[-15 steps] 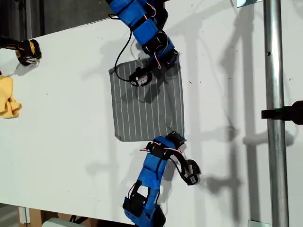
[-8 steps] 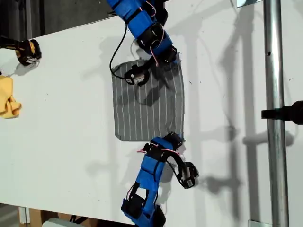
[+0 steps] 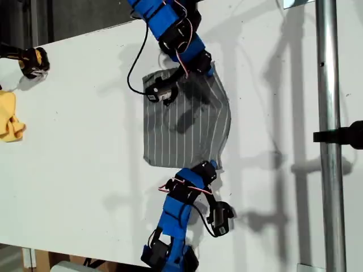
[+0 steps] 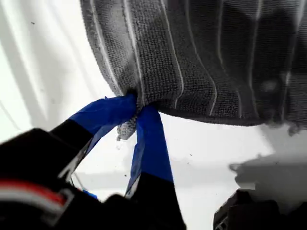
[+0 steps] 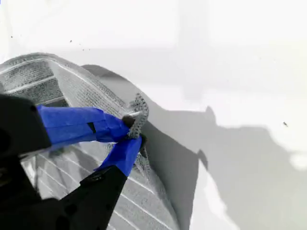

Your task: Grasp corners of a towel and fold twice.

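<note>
The grey striped towel [image 3: 181, 124] lies on the white table [image 3: 74, 158], its edge at the exterior view's right raised and bowed outward. My first gripper [image 3: 211, 166], on the arm at the bottom of the exterior view, is shut on the near right corner [image 4: 125, 128]; the towel [image 4: 201, 57] hangs beyond my first gripper [image 4: 136, 108]. My second gripper [image 3: 205, 63], on the arm at the top of the exterior view, is shut on the far right corner [image 5: 140, 108]. The towel [image 5: 72, 81] is lifted under my second gripper [image 5: 134, 129] and casts a shadow.
A yellow cloth [image 3: 8, 119] and a black and yellow object [image 3: 33, 61] sit at the exterior view's left edge. A metal pole [image 3: 328, 85] with a black clamp [image 3: 346, 135] runs down the exterior view's right side.
Both grippers have risen with their corners. The towel's right edge in the exterior view now bows outward off the table, and its left edge has slid a little to the right.
</note>
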Available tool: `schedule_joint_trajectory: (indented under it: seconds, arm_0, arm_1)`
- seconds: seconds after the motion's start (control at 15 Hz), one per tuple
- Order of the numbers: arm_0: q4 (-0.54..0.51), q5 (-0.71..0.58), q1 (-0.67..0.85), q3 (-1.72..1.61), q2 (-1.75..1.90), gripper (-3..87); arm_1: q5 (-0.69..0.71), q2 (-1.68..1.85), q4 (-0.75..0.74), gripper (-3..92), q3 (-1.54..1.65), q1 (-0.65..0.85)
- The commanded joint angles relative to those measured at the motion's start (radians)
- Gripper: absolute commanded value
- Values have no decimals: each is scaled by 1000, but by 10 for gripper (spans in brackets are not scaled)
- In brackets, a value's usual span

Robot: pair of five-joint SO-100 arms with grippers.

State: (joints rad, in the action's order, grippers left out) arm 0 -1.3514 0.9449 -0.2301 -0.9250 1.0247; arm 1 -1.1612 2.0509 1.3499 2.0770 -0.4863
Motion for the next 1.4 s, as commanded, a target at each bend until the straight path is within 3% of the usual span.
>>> schedule_joint_trajectory:
  seconds: [0.0,0.33,0.67,1.0,1.33]
  arm_0:
    - [-51,-54,100,28,120,-18]
    - [-97,-229,354,28,181,-18]
    - [-103,-330,560,18,170,-18]
    - [-84,-388,701,20,153,-18]
    - [-66,-433,792,37,141,-18]
  arm_1:
    - [106,94,21,-1,-46,175]
    - [351,181,97,-1,-61,615]
    - [581,209,72,-1,-71,1014]
    - [686,204,18,-1,-103,1233]
    - [744,189,0,-1,-166,1336]
